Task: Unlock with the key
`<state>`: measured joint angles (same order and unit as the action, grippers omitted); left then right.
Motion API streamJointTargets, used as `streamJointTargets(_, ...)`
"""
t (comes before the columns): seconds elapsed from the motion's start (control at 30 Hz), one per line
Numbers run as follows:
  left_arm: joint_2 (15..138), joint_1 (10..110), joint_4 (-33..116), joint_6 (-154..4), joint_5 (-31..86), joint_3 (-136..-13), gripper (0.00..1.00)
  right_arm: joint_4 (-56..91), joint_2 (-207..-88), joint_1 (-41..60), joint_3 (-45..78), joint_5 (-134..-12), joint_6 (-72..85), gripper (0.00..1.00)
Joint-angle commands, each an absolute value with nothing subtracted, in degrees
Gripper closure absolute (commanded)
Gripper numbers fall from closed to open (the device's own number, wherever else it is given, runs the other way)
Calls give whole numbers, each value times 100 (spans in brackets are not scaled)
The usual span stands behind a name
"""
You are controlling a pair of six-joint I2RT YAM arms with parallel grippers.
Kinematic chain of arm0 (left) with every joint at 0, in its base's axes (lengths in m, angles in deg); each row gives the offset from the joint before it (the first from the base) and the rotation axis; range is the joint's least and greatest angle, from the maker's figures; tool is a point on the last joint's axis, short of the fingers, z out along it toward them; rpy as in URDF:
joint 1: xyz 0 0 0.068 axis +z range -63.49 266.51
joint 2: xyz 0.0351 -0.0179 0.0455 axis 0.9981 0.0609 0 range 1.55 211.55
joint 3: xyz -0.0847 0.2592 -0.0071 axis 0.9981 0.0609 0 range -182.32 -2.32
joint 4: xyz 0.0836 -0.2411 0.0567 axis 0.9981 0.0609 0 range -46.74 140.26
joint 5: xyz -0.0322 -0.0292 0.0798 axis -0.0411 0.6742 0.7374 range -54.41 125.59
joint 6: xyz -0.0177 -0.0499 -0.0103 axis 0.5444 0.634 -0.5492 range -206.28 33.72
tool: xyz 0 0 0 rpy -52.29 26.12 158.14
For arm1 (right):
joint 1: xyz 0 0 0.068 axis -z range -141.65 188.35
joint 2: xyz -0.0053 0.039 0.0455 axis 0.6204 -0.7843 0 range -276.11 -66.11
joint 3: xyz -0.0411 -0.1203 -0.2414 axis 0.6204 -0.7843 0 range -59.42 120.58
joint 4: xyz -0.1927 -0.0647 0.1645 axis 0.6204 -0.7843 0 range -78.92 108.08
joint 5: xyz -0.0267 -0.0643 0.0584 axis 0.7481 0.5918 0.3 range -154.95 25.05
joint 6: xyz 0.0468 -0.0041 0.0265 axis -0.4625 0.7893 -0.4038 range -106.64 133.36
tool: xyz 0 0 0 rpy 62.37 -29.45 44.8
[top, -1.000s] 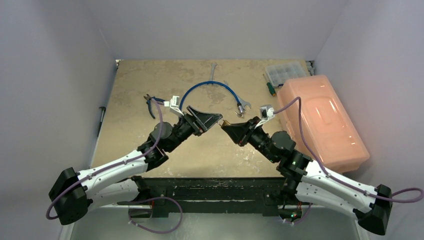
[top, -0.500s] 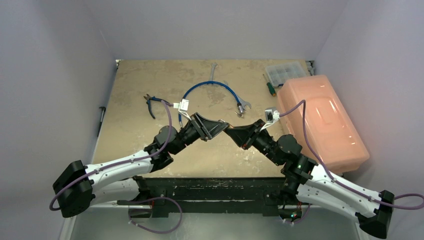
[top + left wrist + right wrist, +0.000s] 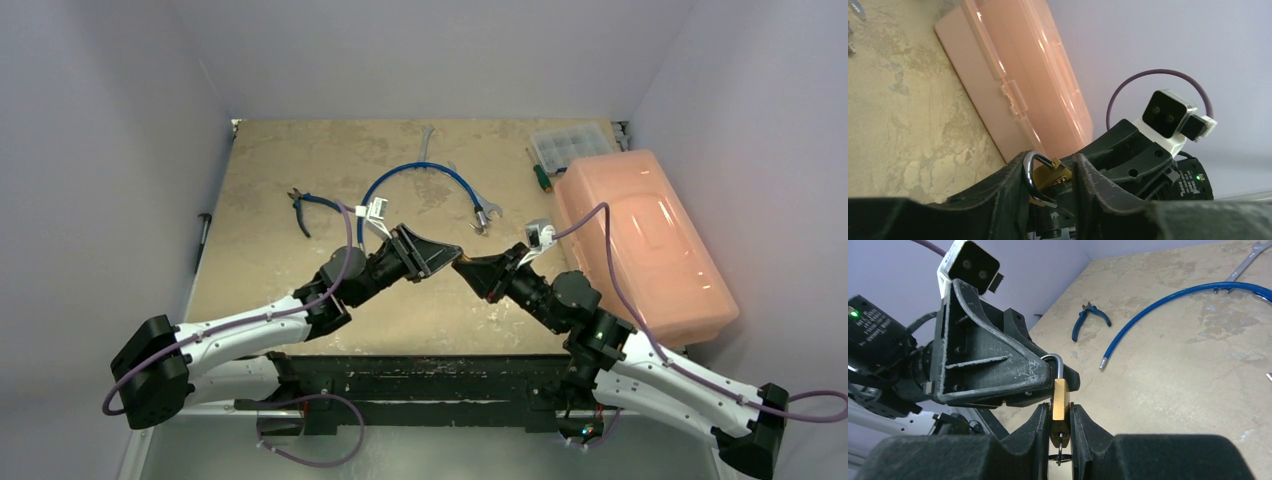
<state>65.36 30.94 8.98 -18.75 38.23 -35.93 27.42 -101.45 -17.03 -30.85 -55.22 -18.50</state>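
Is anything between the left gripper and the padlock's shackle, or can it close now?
Nothing visible stands between them. The left gripper straddles the shackle of the padlock, whose brass body the right gripper clamps from below. Whether the left jaws actually pinch the shackle cannot be told.

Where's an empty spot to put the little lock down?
Bare table behind the pliers, and the front strip under the left end effector and right end effector. Crowded around the blue cable, wrenches, pink box.
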Motion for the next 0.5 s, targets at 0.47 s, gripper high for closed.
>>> streamJointTargets(0.47, 6275, 3070, 2703, -1944, 4412, -4496, 48, 2376, -10509, -1702, -2716, -5263, -679, 100)
